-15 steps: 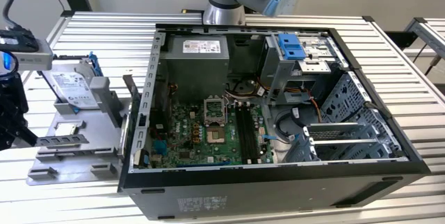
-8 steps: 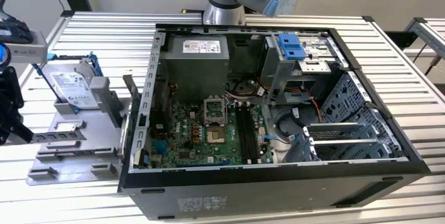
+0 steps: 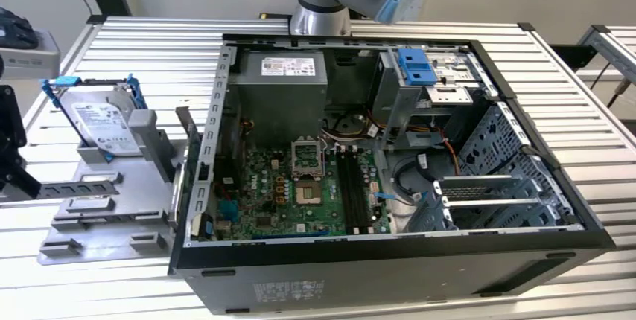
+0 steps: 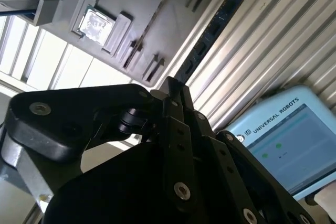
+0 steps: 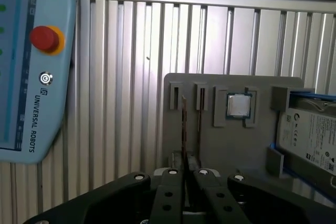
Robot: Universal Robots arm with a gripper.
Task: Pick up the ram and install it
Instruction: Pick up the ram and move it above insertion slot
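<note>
End effector (image 5: 184,170) gripping ram (image 5: 184,124), tray (image 5: 220,145), processor (image 5: 239,106), hard drive (image 5: 310,140), pendant (image 5: 31,103) nearby

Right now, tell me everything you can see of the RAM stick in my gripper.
The RAM stick is a long, thin dark board with a row of flat chips and a blue patch at its far end. It is held up in the air, off the gray holder, seen edge-on in the first wrist view. The gripper is closed on its near end and holds it.
</note>
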